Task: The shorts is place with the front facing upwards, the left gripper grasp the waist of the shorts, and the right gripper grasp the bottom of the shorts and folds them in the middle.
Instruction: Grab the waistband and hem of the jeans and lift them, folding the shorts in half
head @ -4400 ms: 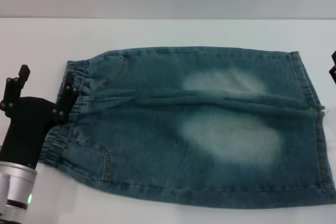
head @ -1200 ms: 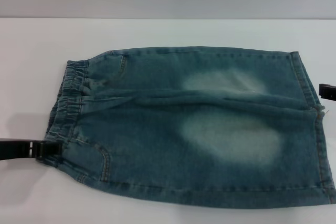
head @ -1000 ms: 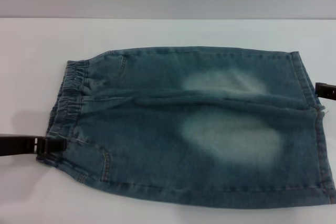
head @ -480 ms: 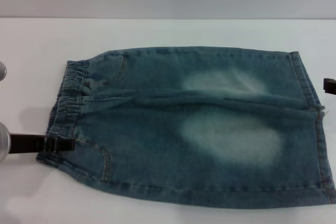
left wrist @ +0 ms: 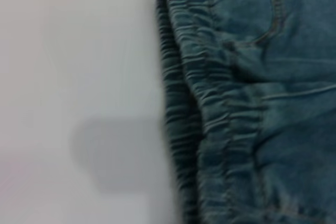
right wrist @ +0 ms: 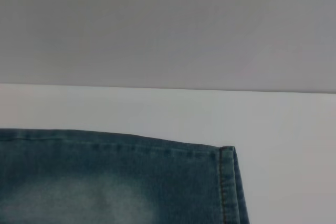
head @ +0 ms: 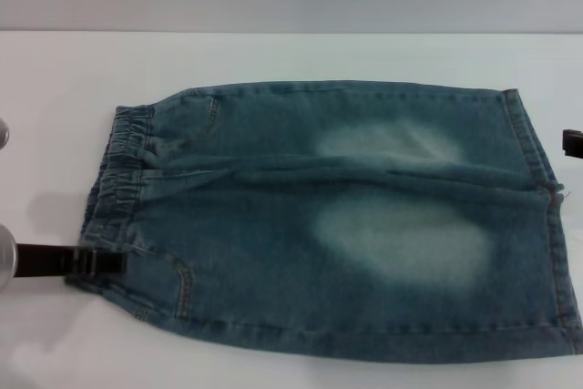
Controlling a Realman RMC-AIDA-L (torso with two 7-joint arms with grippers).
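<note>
Left gripper [head: 91, 260] reaches in low from the table's left edge, its black tip touching the near end of the waist [head: 114, 184]; whether it pinches the cloth cannot be told. Only a dark sliver of the right gripper [head: 572, 143] shows, just beside the bottom [head: 539, 179], its spread unreadable. Between them the shorts [head: 337, 216] lie flat on the white table [head: 291, 56], two pale thigh patches up.
</note>
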